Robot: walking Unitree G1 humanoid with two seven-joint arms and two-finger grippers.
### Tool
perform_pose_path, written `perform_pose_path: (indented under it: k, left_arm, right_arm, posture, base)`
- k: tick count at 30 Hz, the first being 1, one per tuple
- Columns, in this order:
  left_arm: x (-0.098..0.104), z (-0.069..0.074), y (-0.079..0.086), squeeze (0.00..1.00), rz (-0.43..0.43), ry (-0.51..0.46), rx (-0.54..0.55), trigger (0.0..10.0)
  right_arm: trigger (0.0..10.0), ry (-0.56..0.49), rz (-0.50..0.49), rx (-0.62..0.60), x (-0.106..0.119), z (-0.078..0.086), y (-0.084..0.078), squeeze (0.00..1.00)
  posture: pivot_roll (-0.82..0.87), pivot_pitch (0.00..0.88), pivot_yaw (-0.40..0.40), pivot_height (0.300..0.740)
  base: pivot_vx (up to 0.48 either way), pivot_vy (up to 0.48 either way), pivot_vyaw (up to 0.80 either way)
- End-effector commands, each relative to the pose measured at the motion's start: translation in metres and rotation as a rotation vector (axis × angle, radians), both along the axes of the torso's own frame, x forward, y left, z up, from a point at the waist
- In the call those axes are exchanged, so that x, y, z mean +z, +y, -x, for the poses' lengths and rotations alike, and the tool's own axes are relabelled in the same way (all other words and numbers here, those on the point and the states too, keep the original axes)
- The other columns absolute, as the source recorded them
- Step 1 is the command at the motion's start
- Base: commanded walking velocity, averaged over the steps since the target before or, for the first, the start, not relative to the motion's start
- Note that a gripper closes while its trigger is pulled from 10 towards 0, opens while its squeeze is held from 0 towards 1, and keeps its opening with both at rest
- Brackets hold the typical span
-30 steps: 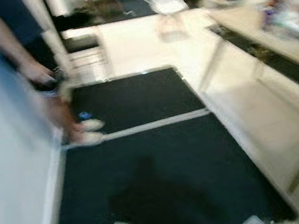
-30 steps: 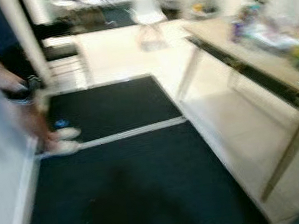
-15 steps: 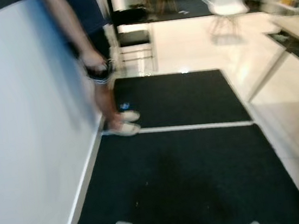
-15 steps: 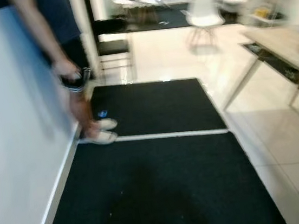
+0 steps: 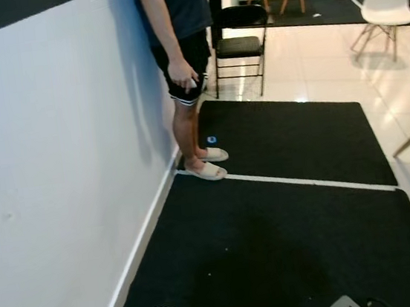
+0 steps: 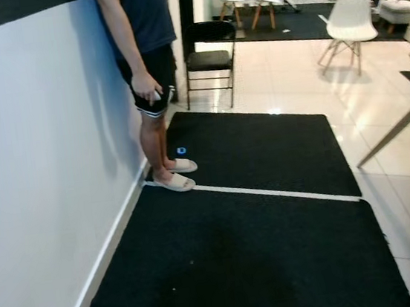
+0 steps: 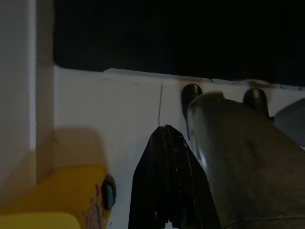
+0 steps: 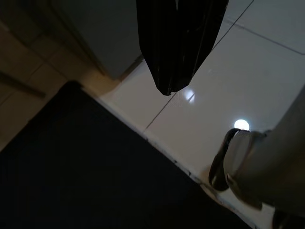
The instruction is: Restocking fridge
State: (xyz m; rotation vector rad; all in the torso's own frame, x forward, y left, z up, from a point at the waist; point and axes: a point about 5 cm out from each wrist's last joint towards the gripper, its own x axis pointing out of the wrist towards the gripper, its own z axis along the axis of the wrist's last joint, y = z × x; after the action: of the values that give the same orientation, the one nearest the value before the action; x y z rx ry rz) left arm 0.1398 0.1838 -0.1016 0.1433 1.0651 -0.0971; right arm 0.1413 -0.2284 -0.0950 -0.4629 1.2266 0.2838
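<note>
A long white wall (image 5: 49,165) takes up the left of my head view, running from the lower left up to the top centre. Beside it two black floor mats (image 5: 277,249) lie end to end across the middle and bottom of the frame, a pale strip of tile between them, with glossy cream tile to the right. A person (image 5: 179,67) stands against the wall at upper centre, in dark shorts and pale slippers, one hand (image 5: 184,72) low at the hip. Behind them, at the top, sits a black folding chair (image 5: 240,40), and a white chair (image 5: 384,0) in the upper right corner. A small blue spot (image 5: 211,139) lies on the far mat by the slippers.

I see no fridge and nothing to stock it with, so I judge I am on the walking leg of the job, hunting for the fridge or the supplies. The next move calls for turning or heading on until one comes into view, keeping well apart from the person.

My left gripper (image 7: 167,181) hangs over pale floor at a mat's edge, fingers pressed together, empty; a yellow object (image 7: 57,195) sits at that picture's lower left. My right gripper (image 8: 178,43) hangs idle over tile, likewise closed on nothing.
</note>
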Motion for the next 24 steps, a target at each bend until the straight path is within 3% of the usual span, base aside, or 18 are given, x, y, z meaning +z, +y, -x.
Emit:
perform_pose_path:
  k: [1,4,24]
  left_arm:
    - [-0.0058,0.0154,-0.0015,0.0,0.003,0.065,-0.016,10.0]
    - [-0.0058,0.0153,-0.0016,0.0,0.004,0.065,-0.019,10.0]
    - [-0.006,0.016,-0.0027,0.0,0.018,0.069,-0.029,10.0]
  right_arm:
    - [10.0,-0.004,0.0,0.01,0.0009,-0.0033,0.0013,0.0]
    - [10.0,-0.004,-0.001,0.012,0.0009,-0.0037,0.0018,0.0]
    - [10.0,-0.005,-0.007,0.036,0.0014,-0.0076,0.0065,0.0]
  posture:
    - [-0.07,0.0,-0.035,0.74]
    - [-0.07,0.0,-0.035,0.74]
    - [-0.07,0.0,-0.034,0.74]
  base:
    - [0.0,0.0,0.0]
    - [0.0,0.0,0.0]
    - [0.335,0.0,0.0]
